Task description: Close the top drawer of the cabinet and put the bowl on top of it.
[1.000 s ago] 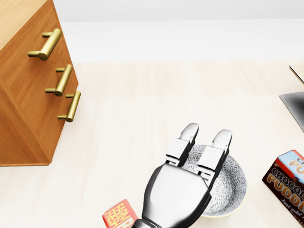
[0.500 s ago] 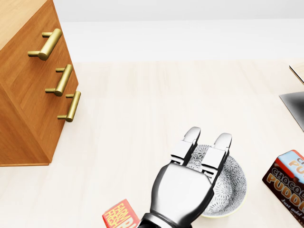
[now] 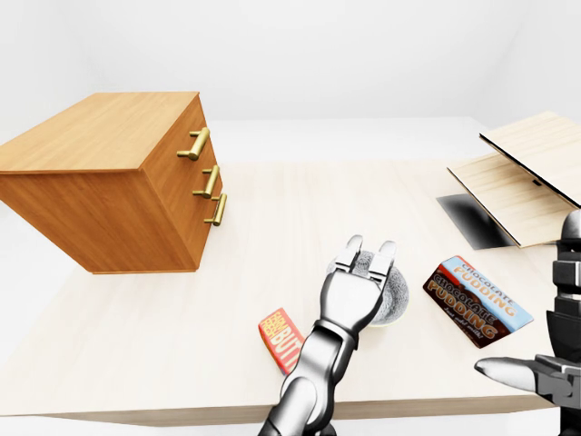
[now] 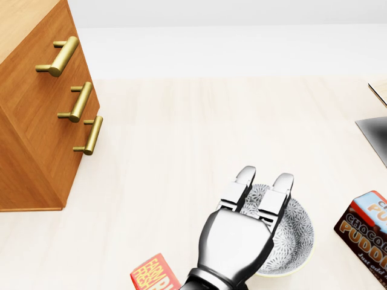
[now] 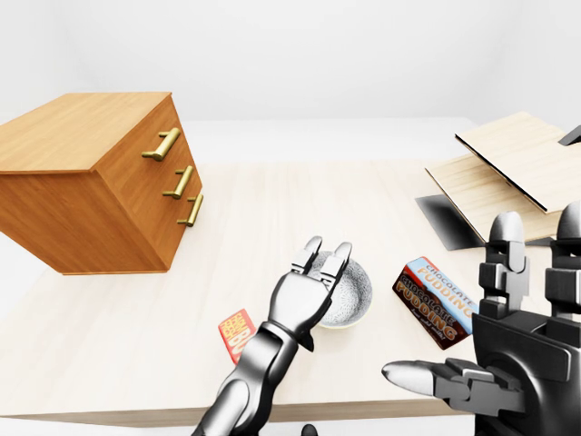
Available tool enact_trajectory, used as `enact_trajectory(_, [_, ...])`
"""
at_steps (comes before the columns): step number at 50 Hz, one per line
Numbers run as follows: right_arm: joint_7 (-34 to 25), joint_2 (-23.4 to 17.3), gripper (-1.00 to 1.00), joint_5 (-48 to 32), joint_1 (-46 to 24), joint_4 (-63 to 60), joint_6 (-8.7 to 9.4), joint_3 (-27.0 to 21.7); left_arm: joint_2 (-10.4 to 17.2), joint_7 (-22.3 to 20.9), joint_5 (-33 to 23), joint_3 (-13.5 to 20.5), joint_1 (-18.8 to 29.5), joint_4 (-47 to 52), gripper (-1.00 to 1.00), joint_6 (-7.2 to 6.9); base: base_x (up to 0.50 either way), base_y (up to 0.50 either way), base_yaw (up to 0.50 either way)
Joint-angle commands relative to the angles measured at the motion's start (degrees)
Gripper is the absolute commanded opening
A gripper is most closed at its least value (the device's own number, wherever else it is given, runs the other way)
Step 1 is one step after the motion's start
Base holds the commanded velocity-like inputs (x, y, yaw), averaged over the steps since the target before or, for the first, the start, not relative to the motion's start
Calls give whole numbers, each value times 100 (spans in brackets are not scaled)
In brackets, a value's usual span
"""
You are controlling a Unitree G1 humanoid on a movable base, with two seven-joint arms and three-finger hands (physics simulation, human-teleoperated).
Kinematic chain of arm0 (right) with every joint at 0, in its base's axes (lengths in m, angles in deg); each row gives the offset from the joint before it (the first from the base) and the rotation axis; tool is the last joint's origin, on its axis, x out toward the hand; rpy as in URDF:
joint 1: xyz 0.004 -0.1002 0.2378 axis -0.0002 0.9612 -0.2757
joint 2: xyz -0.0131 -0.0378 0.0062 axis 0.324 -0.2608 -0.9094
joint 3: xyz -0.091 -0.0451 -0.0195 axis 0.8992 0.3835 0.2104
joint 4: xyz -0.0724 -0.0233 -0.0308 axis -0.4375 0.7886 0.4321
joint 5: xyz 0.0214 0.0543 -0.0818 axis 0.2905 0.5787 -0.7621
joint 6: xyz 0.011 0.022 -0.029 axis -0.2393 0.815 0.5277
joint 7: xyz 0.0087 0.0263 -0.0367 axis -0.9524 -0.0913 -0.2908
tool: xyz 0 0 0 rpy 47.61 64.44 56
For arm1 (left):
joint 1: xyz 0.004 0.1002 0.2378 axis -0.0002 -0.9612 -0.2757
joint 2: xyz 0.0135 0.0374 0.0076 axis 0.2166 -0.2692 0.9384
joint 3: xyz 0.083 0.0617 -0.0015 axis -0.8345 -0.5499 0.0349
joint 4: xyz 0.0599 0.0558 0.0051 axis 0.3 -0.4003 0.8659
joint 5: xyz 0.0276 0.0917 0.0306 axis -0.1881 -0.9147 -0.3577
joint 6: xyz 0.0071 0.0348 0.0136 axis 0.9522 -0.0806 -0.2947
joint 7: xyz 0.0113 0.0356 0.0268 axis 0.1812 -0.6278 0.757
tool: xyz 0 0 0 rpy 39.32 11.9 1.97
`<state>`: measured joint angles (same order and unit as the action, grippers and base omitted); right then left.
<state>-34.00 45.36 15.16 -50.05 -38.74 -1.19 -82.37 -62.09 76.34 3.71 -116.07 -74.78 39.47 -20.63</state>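
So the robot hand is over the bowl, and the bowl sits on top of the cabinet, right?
No. The robot hand is over the bowl, but the bowl sits on the table, right of the cabinet; the left-eye view shows it.

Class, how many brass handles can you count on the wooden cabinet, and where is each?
3, all on the drawer side of the cabinet, at the head view's left: top handle, middle handle below it, bottom handle lowest. None appears hidden.

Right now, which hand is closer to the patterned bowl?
Left. The left hand is over the bowl; the right hand is open at the right-eye view's lower right, beyond the pudding box.
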Motion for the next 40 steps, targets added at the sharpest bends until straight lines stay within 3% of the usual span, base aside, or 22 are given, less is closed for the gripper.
enact_trajectory(1, [-16,16,100,32,16,-45,0,-32,-54,173,42,81,67,-353,100,0,0,0,0])
enact_trajectory(40, [-92,51,100,130,35,-132,0,-146,-243,511,35,240,306,-1121,100,0,0,0,0])
